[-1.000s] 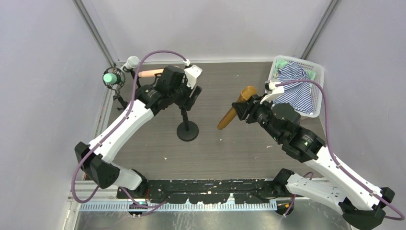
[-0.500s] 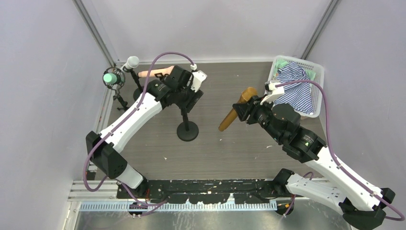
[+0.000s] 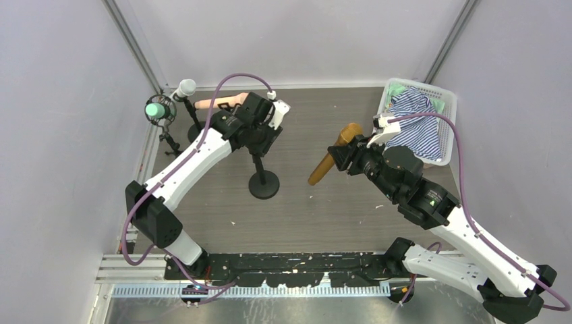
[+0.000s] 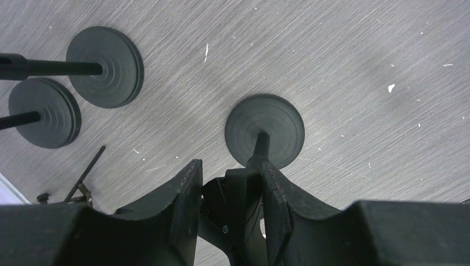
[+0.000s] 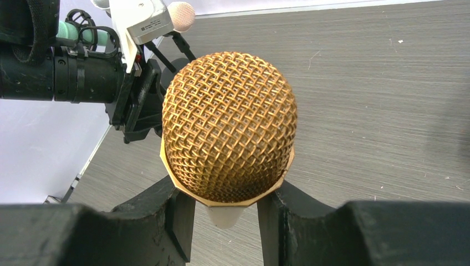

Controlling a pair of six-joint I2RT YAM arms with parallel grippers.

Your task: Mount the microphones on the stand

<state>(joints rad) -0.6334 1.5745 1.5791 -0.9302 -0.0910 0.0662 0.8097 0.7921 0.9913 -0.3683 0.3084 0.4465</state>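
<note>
Golden-brown microphone [image 5: 228, 124] is pinched just under its mesh head by the right end effector [image 5: 226, 191] and is held tilted over the wood-grain worktop [image 3: 324, 202], right of the centre stand [image 4: 265, 130] and apart from it. The left end effector [image 4: 230, 166] is placed over that stand, its fingers [image 4: 185, 205] straddling the black clip [image 4: 238, 205] at the top of the pole. They are drawn in narrow, but whether they press on the clip cannot be told. At the far left corner three more are seen – the mint green microphone [image 3: 157, 109] in a ringed mount, the white microphone [image 3: 183, 88] behind it and the peach-pink microphone [image 3: 216, 103] lying level beyond the left arm. A basket [image 3: 446, 108] with a striped cloth [image 3: 415, 125] is noted at far right.
</note>
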